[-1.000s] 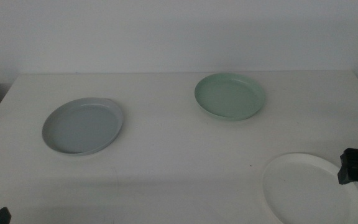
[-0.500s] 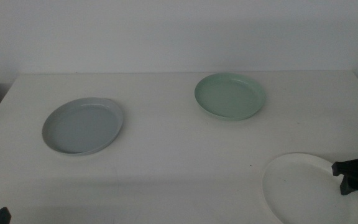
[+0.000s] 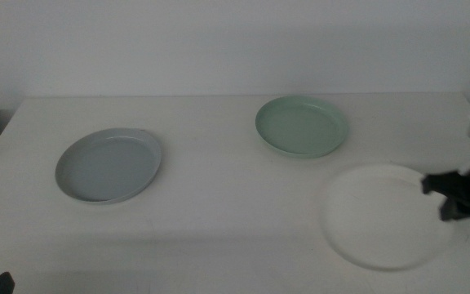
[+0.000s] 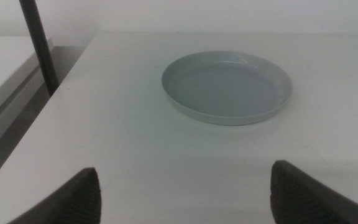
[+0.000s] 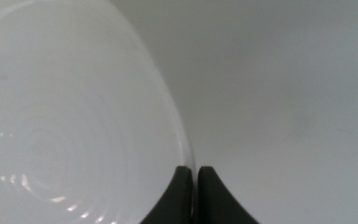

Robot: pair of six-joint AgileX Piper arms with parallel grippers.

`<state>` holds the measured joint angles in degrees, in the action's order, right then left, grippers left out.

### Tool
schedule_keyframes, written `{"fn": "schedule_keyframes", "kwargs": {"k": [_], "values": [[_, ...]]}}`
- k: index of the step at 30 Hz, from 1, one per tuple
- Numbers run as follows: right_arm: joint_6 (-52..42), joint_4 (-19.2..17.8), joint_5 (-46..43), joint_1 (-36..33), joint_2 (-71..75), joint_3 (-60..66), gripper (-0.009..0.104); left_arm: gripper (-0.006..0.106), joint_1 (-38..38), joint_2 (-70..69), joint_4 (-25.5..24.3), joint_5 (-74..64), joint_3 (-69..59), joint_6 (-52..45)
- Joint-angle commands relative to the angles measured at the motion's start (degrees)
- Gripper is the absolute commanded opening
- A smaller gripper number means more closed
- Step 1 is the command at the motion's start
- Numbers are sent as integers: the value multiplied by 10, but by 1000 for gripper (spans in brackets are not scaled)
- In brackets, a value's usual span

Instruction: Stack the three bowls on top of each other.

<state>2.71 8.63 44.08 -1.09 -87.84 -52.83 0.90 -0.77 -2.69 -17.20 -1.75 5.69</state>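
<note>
White bowl (image 3: 382,214), its rim clenched in your right hand (image 3: 451,196), hangs just near-right of the mint green bowl (image 3: 302,126), your closest landing spot.

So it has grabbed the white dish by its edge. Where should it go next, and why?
Probably toward the mint green bowl, the nearest one. The right gripper is shut on the rim of the white bowl, which looks lifted and blurred. The grey-blue bowl lies farther off, where the left gripper waits, open.
</note>
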Motion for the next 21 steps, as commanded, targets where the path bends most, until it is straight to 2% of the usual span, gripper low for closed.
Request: {"fn": "schedule_keyframes", "kwargs": {"k": [1,6,12,21], "values": [[8,29,19,-30,27,-40,-1,97,-4,-8,2,46,2,7],[31,55,11,-123,7,-90,-1,97,-4,-8,2,46,2,7],[48,66,-21,-206,-55,-143,-1,97,-4,-8,2,46,2,7],[48,75,-61,-250,-139,-159,-1,97,-4,-8,2,46,2,7]]}}
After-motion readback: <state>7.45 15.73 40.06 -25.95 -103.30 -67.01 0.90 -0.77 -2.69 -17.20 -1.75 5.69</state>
